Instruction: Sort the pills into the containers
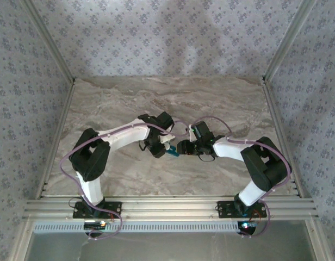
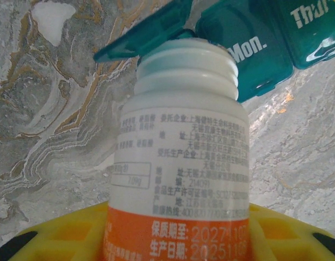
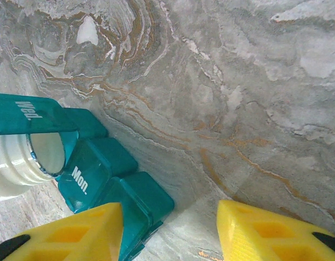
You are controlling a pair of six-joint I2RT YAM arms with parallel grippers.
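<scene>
With our left gripper (image 2: 178, 211) clamped on the bottle (image 2: 181, 147), we should tip it slowly, its mouth over the open compartment of the containers (image 3: 97, 169) on the table (image 3: 238, 109), while our right gripper (image 3: 168, 206) stands wide beside them.

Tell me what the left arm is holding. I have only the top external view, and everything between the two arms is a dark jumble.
Observer: The left fingers grip a white bottle with an orange band, and its cap is off.
Operator: Give me where its mouth sits.
Observer: Its open mouth is at the teal containers, at the compartment whose lid marked Wed is raised.
Operator: Now report the right arm.
Observer: The right fingers stand apart with bare table between them.
</scene>
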